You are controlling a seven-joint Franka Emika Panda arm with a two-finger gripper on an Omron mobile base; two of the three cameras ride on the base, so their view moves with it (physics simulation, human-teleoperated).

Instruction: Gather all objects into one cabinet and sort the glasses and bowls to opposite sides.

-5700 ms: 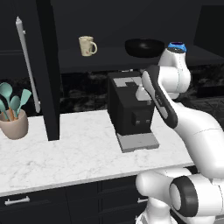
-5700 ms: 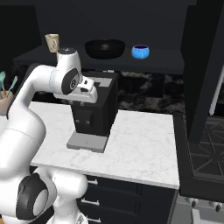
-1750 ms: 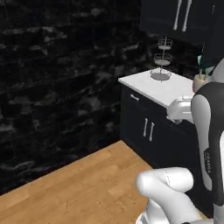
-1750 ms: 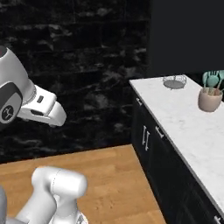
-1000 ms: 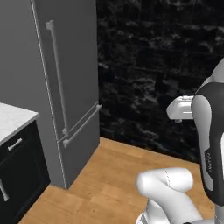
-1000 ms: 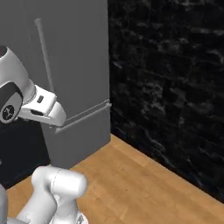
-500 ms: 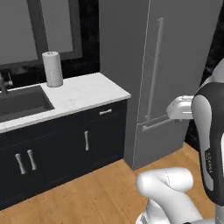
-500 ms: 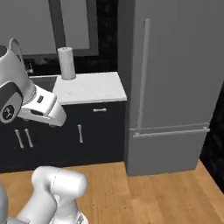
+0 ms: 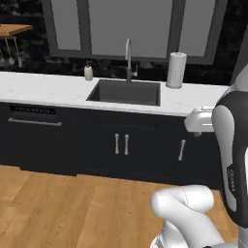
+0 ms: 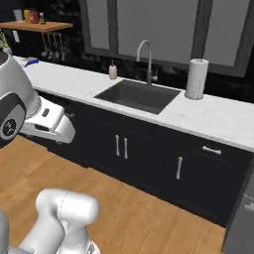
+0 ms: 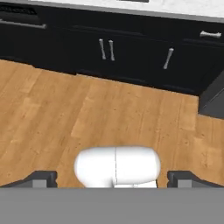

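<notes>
Gripper (image 11: 113, 178): jaws spread wide apart, nothing held between them; the two dark tips are seen at the lower left and lower right of the hand view, aimed down over wood floor (image 11: 57, 105).

Mugs, bowl and wall cabinet: their place cannot be told from these views. A sink run is faced instead.

Handling, as judged: the mugs are taken to be light, rigid, smooth-glazed and breakable, best pinched across one wall at the rim, with the handle kept clear. The bowl is judged too broad to span, so a hold on its rim is advised, with tilt expected once it is lifted.

Fixtures recorded:
- white counter (image 9: 43, 87), across the middle of the left base view
- dark sink (image 9: 125, 92), set into it at centre
- faucet (image 9: 128, 58), behind the sink
- soap bottle (image 9: 88, 72), left of the faucet
- paper towel roll (image 9: 176, 70), upright, right of the sink
- black base cabinets (image 9: 121, 145), below the counter
- wooden shelf (image 10: 42, 25), upper left of the right base view

Open room: bare floor is left across the lower left of both base views. The counter's front edge and cabinet handles are to be minded when the arm is swung.
</notes>
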